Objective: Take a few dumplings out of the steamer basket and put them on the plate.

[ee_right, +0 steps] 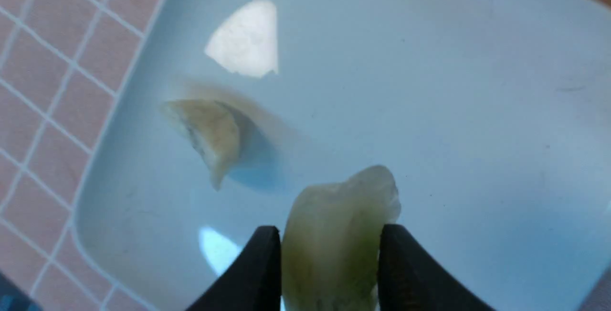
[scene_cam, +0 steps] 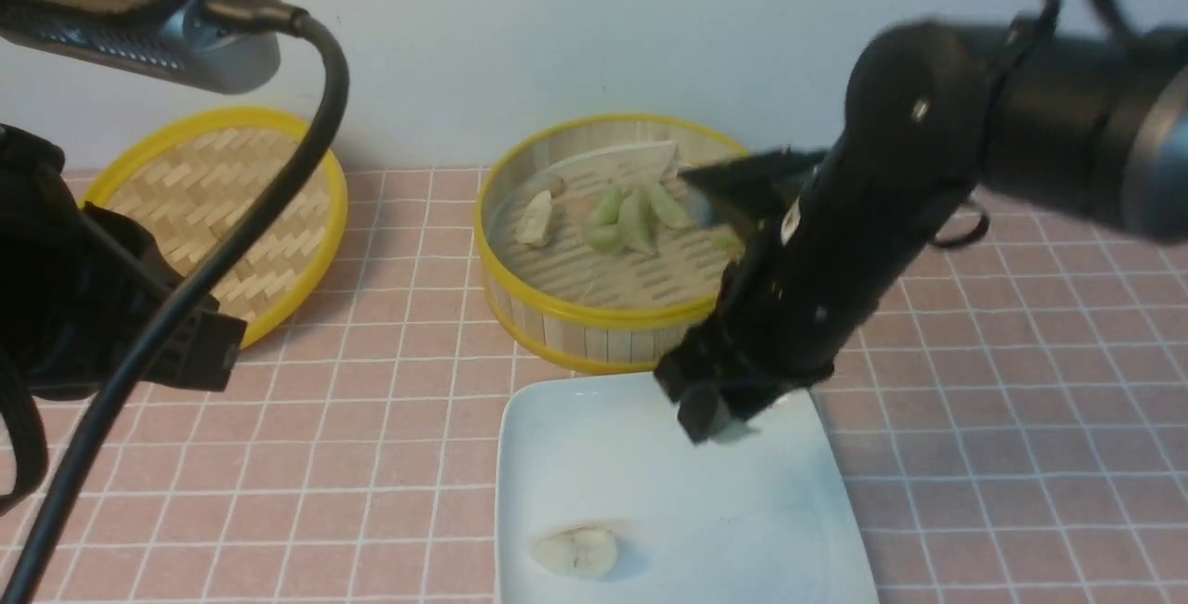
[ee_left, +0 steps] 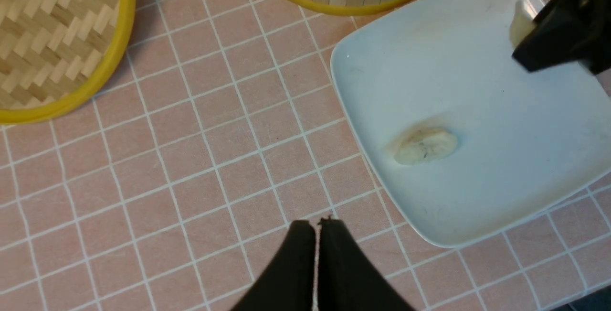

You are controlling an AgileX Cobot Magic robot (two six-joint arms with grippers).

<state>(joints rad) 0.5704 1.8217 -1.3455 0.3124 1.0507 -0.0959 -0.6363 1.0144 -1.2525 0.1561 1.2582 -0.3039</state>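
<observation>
The steamer basket [scene_cam: 594,312] stands at the back centre and holds several dumplings [scene_cam: 631,219], pale green and cream. In front of it lies the white plate [scene_cam: 789,511], with one cream dumpling [scene_cam: 577,551] near its front left corner. My right gripper [scene_cam: 719,418] hangs over the plate's far edge, shut on a pale green dumpling [ee_right: 341,225] that sticks out between its fingers [ee_right: 258,263], just above the plate [ee_right: 477,110]. My left gripper [ee_left: 317,225] hovers shut and empty over the tiles, left of the plate [ee_left: 501,182].
The flat woven steamer lid [scene_cam: 232,205] lies at the back left on the pink tiled table [scene_cam: 371,456]. A thick black cable [scene_cam: 223,251] and the left arm fill the front view's left side.
</observation>
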